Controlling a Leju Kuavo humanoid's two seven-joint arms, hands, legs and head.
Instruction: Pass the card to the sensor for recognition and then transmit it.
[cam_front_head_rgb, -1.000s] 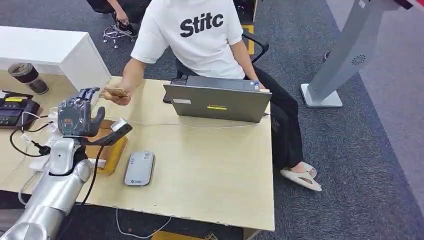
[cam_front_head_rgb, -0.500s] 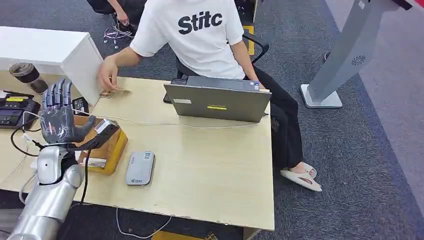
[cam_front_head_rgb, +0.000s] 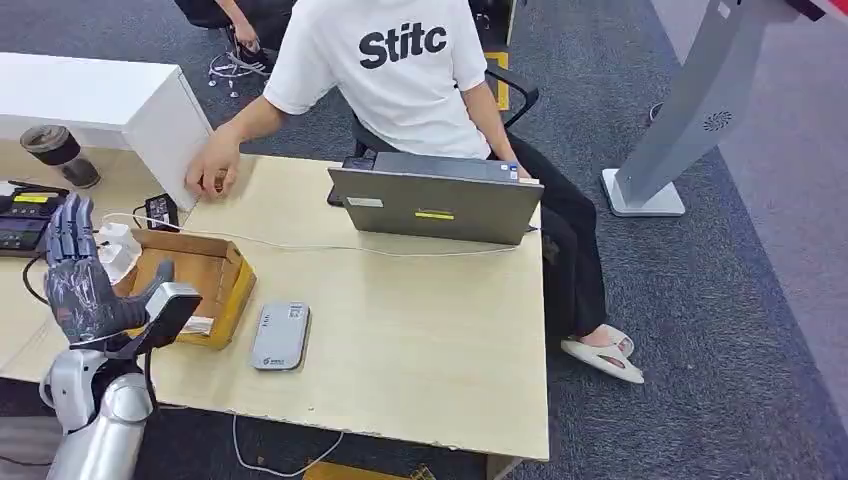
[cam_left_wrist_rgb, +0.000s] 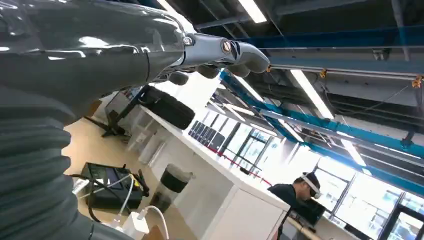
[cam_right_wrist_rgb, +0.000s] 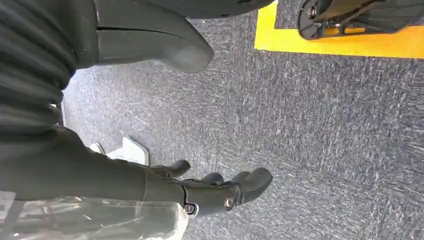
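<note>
From the head view, your left hand (cam_front_head_rgb: 82, 285) is raised at the near-left corner of the wooden desk (cam_front_head_rgb: 420, 340), fingers straight, spread and upright, thumb out to the side; it holds nothing. Just beyond it sits an open cardboard box (cam_front_head_rgb: 200, 280), and beside that a grey card reader (cam_front_head_rgb: 279, 337) lies flat on the desk. The card itself is too small to make out; the seated person's hand (cam_front_head_rgb: 210, 170) is pressed on the far-left edge of the desk, and whether the card lies under it you cannot tell. A grey laptop (cam_front_head_rgb: 435, 205) stands in front of the person.

From the left wrist view, you see the same left hand (cam_left_wrist_rgb: 100, 55) with fingertips (cam_left_wrist_rgb: 250, 55) reaching toward the ceiling lights, nothing between them. This view adds a dark lidded cup (cam_left_wrist_rgb: 170, 187) and a black desk phone (cam_left_wrist_rgb: 107, 185).

From the right wrist view, your right hand (cam_right_wrist_rgb: 165, 192) hangs over grey carpet (cam_right_wrist_rgb: 325, 140), fingers extended and empty; a yellow floor strip (cam_right_wrist_rgb: 350, 45) runs nearby.
</note>
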